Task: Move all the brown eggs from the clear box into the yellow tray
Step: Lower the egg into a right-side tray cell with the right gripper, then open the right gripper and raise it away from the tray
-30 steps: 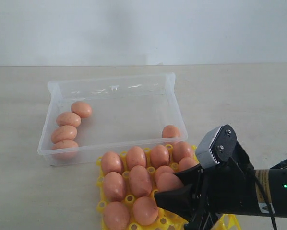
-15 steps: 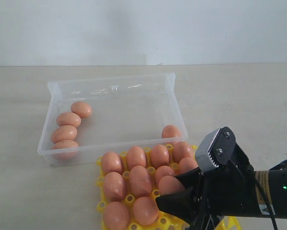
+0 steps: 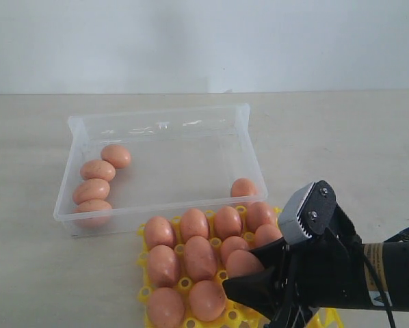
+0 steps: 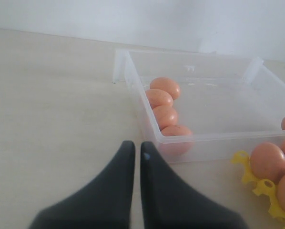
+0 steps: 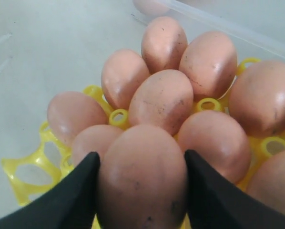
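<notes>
**Egg held over the tray, five left in the box**

Over the last second my right end effector has stayed still over the yellow tray, keeping its brown egg with it. Nothing has shifted.

That end effector grips the egg by its two flanks, with the fingers pressed against the shell on both sides. I hold it there so the egg can drop endwise into a cup without my fingers fouling its seated neighbours, which crowd close round it. The egg is low over the tray's near right part, in the third row back to front. I judge it nearly seated but cannot see the cup under it.

About ten eggs already fill the tray's farther rows, each kept apart by the raised pegs.

My left end effector hangs over the bench off the tray's left side, fingers pinched narrow with nothing between them. It is parked clear of the work.

Just behind the tray sits the clear box. One egg lies in the box corner beside the tray's far right cup. Four more line the wall farthest left of the tray, where they have rolled to rest.
</notes>
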`<action>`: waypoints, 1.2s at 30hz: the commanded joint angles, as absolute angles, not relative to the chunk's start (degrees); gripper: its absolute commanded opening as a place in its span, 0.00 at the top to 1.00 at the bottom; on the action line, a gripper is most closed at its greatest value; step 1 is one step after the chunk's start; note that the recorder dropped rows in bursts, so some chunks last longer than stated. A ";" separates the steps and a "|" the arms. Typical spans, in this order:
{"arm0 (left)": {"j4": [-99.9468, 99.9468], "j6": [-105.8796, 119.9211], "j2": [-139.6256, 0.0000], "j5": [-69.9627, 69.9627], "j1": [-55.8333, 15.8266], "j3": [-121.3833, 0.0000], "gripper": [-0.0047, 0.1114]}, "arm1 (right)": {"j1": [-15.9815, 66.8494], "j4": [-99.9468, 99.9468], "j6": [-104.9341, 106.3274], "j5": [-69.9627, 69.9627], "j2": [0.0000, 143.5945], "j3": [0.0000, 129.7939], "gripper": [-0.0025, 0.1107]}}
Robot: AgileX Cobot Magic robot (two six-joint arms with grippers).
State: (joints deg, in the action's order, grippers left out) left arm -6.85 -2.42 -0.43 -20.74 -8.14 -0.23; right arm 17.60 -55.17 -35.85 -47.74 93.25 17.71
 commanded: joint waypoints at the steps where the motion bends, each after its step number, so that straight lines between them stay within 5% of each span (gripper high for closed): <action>1: -6.61 -2.18 -0.67 -20.31 -8.27 0.00 0.92 | 17.25 -54.76 -35.68 -48.16 93.26 17.95 0.51; 12: -6.61 -2.18 -0.67 -20.31 -8.27 0.00 0.92 | 17.25 -54.32 -35.44 -49.80 93.26 17.95 0.51; 21: -6.61 -2.18 -0.67 -20.31 -8.27 0.00 0.92 | 17.25 -48.87 -35.44 -66.32 93.26 17.95 0.52; 24: -6.61 -2.18 -0.67 -20.31 -8.27 0.00 0.92 | 17.25 -47.27 -35.44 -69.27 93.26 18.34 0.64; 28: -6.61 -2.18 -0.67 -20.31 -8.27 0.00 0.92 | 17.25 -52.60 -36.55 -69.17 93.14 20.50 0.98; 36: -6.61 -2.18 -0.67 -20.31 -8.27 0.00 0.92 | 22.70 -57.36 -40.11 -58.52 86.47 27.93 0.98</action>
